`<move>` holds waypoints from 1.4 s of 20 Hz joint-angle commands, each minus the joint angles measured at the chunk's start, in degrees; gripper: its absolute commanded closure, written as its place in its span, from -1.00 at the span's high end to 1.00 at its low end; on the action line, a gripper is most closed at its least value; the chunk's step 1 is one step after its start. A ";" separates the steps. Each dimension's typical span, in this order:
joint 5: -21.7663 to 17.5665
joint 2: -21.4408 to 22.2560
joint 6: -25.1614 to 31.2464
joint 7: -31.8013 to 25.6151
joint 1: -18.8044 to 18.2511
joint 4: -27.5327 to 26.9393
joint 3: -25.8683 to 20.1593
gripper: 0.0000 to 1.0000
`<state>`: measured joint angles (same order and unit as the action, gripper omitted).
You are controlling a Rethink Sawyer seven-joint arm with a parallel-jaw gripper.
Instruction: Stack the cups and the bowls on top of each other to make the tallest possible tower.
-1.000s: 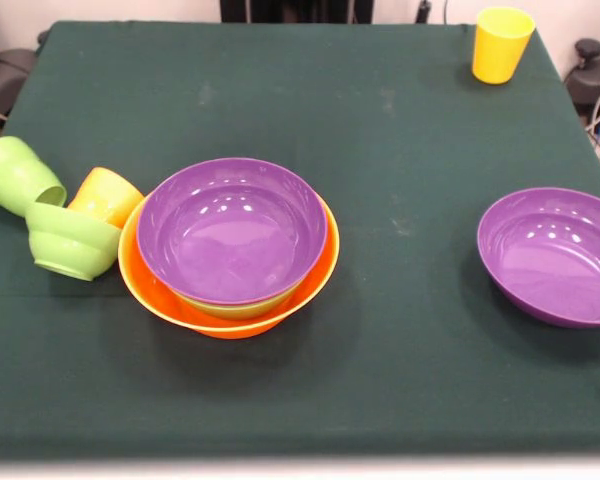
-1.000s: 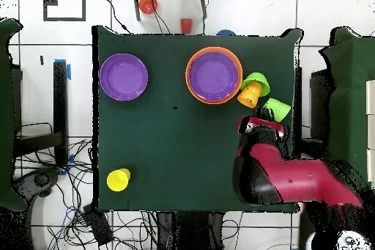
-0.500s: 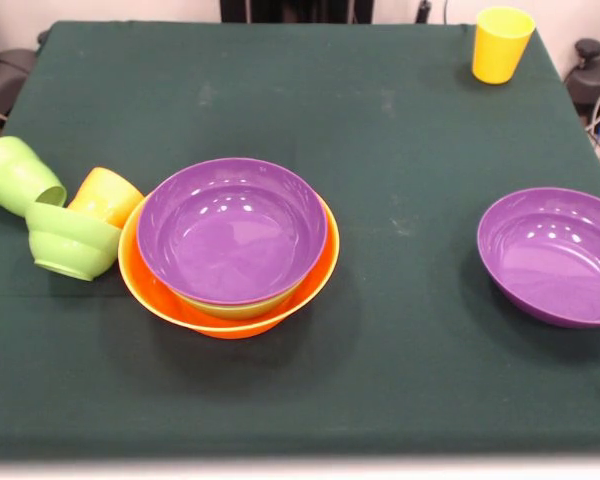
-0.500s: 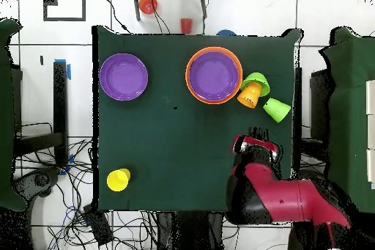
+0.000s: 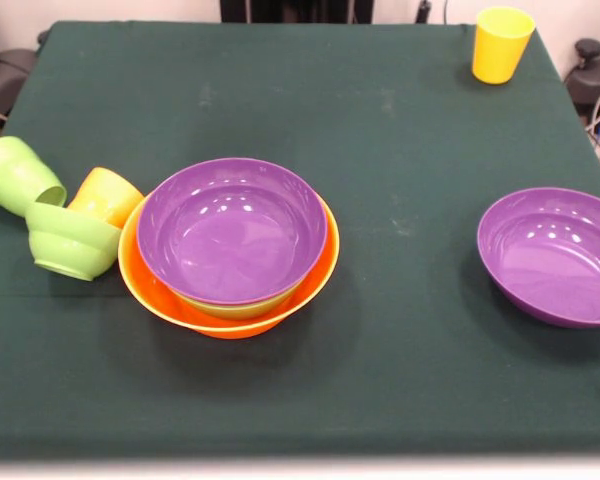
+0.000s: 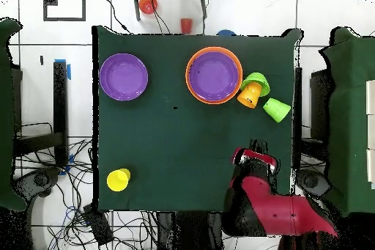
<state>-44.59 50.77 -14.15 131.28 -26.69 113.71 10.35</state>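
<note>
The tower [image 5: 230,245] sat left of centre on the counter [image 5: 400,120], a purple bowl [image 5: 231,228] nested innermost; the arm [image 6: 271,210] had drawn back (finger state indiscernible).

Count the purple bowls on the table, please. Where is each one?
2. One purple bowl sits innermost in the nested tower. The other purple bowl stands alone near the table's side edge. More bowls may be hidden inside the pile.
</note>
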 commanded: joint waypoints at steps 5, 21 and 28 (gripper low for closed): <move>3.60 -10.60 -6.29 3.64 4.42 2.36 6.03 -1.00; 0.98 -7.96 0.01 4.59 1.65 7.16 0.70 -1.00; 2.01 -12.96 -0.87 5.04 2.77 6.72 -0.25 -1.00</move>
<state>-44.03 42.22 -19.07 131.28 -25.70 118.36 15.58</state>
